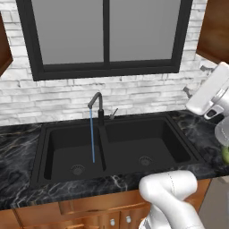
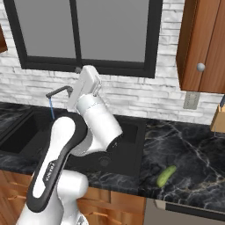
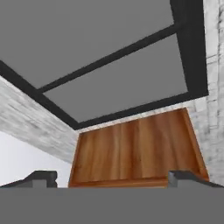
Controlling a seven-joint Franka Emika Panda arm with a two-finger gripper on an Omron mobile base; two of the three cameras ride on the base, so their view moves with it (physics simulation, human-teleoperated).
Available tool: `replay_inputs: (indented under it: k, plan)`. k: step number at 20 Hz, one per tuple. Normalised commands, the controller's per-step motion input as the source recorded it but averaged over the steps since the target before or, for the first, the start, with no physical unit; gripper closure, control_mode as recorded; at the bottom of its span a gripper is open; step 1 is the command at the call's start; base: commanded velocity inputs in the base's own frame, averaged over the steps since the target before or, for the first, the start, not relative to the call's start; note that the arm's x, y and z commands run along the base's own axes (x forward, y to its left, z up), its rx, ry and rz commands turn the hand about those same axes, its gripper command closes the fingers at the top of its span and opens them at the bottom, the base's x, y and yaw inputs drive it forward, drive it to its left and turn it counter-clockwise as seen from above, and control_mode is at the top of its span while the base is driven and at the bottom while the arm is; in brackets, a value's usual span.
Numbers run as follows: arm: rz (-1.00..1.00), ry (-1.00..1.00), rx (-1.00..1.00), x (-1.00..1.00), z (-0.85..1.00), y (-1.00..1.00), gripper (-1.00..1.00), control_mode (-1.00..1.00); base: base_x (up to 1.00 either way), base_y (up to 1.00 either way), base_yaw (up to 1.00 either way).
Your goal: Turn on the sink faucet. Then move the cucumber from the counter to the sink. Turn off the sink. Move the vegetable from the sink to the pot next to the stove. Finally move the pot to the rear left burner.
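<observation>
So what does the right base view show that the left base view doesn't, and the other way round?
Right base view alone: the whole of the cucumber lying on the counter right of the sink, a wooden cabinet with a round knob, and a wall outlet.
Left base view alone: both sink basins with their drains, and the faucet's side lever.
Both: the faucet running a thin stream, the window, brick wall, black counter.
</observation>
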Motion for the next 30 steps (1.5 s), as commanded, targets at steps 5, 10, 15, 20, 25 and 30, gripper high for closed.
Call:
replay_inputs:
  k: [5,10,15,20,25,30]
  plan:
    - [-0.17,-0.4,-0.75,-0.43,0.0,0.14,-1.0,-1.0,0.0,0.0,0.0]
    - [-0.27,-0.4,-0.74,-0.49,-0.25,0.05,-1.0,-1.0,0.0,0.0,0.0]
    - [-0.31,-0.1,-0.71,-0.27,-0.42,0.0,-1.0,-1.0,0.0,0.0,0.0]
    - [-0.26,0.06,-0.72,0.04,-0.3,0.0,-1.0,-1.0,0.0,0.0,0.0]
    - [-0.19,0.2,-0.64,0.14,-0.25,-0.25,-1.0,-1.0,0.0,0.0,0.0]
    - [-0.17,0.24,-0.46,0.01,-0.4,-0.63,-1.0,-1.0,0.0,0.0,0.0]
